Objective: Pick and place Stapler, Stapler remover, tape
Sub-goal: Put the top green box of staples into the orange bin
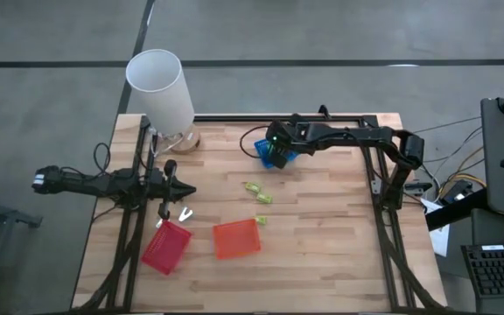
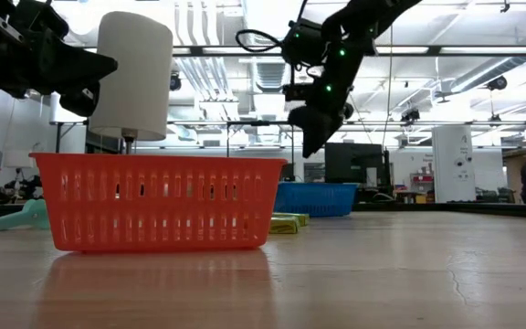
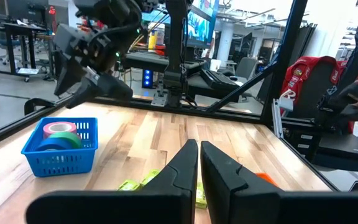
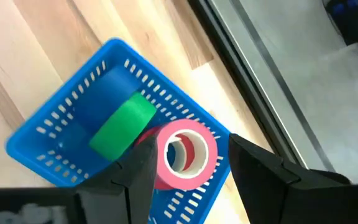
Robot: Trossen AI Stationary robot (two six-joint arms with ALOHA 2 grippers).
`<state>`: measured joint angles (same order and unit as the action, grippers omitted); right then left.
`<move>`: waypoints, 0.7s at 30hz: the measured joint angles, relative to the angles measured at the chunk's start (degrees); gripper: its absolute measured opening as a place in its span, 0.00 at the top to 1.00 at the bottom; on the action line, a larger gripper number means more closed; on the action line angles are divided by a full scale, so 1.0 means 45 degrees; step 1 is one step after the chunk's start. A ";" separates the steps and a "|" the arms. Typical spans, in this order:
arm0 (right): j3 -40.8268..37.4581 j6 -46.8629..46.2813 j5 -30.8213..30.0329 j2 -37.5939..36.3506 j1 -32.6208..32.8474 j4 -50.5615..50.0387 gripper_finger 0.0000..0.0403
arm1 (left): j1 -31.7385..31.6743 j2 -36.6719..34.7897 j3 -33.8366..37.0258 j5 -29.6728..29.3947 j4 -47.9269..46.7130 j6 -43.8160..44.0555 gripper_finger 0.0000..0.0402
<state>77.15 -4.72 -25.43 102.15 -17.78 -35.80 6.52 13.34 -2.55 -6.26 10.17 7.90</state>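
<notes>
I see the wooden table (image 1: 322,262) with the white lamp (image 1: 160,87) at its far edge. My right gripper (image 4: 188,171) hangs over the blue basket (image 4: 48,134), jaws partly open and holding nothing. In that basket lie the pink tape (image 4: 188,152), green tape (image 4: 123,127) and blue tape (image 4: 101,99). My left gripper (image 3: 199,171) waits pinched shut by the red bins (image 1: 234,238)
</notes>
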 joint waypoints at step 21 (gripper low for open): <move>0.1106 -0.3438 0.6315 -0.0544 0.0971 -0.0502 0.56 | -0.0001 0.0000 0.0000 0.0000 0.0005 0.0000 0.94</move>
<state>82.13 -20.18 2.98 99.70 -13.41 -38.06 6.52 13.34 -2.55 -6.26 10.20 7.90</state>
